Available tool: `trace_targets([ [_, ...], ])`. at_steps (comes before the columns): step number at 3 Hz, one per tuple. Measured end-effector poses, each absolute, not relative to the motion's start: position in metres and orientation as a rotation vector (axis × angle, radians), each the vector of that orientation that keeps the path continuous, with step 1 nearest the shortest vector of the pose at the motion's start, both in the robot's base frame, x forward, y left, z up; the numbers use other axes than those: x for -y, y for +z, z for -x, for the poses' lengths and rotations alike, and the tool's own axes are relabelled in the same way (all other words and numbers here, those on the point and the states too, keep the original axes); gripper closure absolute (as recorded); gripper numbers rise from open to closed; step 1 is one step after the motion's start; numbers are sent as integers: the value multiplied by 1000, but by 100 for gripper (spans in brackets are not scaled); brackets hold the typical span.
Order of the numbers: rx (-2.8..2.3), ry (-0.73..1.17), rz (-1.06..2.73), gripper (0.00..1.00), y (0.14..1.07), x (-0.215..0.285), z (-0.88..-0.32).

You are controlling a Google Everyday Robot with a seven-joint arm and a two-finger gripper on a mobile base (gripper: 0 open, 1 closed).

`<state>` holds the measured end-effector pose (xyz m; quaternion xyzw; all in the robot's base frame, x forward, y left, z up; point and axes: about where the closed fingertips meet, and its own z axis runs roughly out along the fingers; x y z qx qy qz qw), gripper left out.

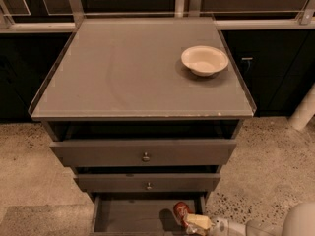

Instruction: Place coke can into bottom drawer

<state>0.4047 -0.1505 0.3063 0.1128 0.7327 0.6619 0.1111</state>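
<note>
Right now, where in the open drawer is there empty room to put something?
The bottom drawer floor is bare from its left wall to the middle. Its right end is crowded: the gripper holds the coke can there. The cabinet top is bare left of the bowl.

No lettering is legible on the coke can (181,211), which the gripper (193,222) grasps over the bottom drawer's (128,215) right end.

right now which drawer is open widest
The bottom drawer, lowest of three, pulled furthest out; the gripper holds the coke can at its right side.
</note>
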Motion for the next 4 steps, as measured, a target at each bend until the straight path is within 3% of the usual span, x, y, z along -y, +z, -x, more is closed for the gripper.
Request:
trace_targets([
  [2, -2204, 1871, -378, 100, 286, 147, -416],
  [4, -2299, 1755, -369, 100, 253, 135, -464],
])
